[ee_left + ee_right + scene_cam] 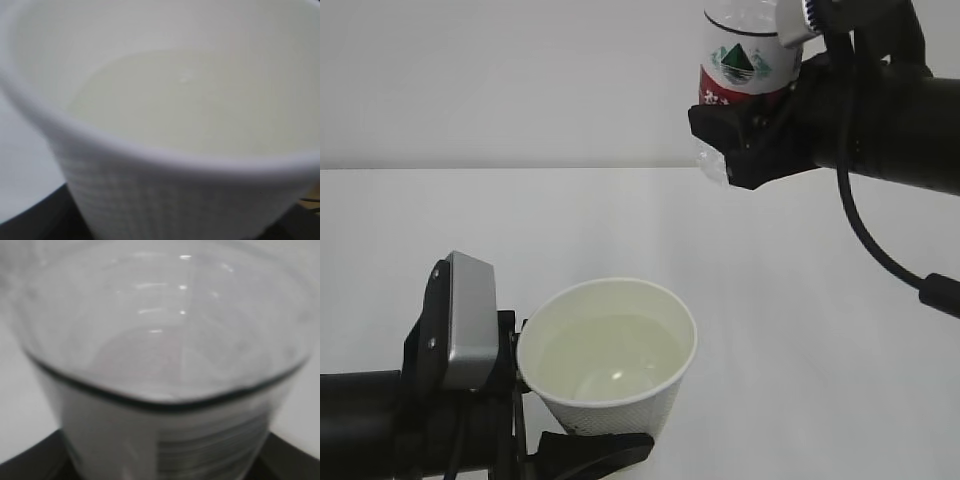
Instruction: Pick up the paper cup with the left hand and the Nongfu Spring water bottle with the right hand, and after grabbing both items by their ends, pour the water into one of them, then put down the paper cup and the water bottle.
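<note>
Holding the cup [608,360], already holding water [610,358], the left end effector [582,440] grips its base; the right end effector [750,135] grips the bottle [748,55] raised at upper right. Lower both level onto the tabletop [800,300] before releasing.

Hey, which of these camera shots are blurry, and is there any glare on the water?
Exterior view: sharp, evenly lit, with a small bright glint on the water in the paper cup. Left wrist view: the cup fills the frame, soft and out of focus. Right wrist view: the Nongfu Spring water bottle is blurred, with white highlights streaking its clear plastic.
</note>
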{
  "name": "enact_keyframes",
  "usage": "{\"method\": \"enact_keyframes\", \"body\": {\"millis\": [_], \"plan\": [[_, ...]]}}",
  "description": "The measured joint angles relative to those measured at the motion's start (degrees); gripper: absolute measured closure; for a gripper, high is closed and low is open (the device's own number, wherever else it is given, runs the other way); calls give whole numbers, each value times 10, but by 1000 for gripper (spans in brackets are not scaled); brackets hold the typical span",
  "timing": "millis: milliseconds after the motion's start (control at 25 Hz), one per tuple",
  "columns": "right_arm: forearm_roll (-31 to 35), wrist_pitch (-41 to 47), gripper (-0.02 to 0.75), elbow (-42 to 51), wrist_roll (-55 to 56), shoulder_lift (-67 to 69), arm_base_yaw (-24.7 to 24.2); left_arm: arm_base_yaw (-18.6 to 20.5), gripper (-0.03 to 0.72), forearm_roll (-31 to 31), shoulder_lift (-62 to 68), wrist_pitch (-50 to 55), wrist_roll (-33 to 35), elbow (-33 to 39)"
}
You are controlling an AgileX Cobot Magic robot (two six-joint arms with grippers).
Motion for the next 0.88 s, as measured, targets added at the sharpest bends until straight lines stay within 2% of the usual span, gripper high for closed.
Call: {"method": "enact_keyframes", "body": {"millis": [160,520,880], "plan": [[2,11,271,0,-1,0,-14,0,171,0,0,0,0,0],[7,21,271,0,-3,0,-84,0,171,0,0,0,0,0],[9,35,271,0,-3,0,-131,0,171,0,0,0,0,0]]}}
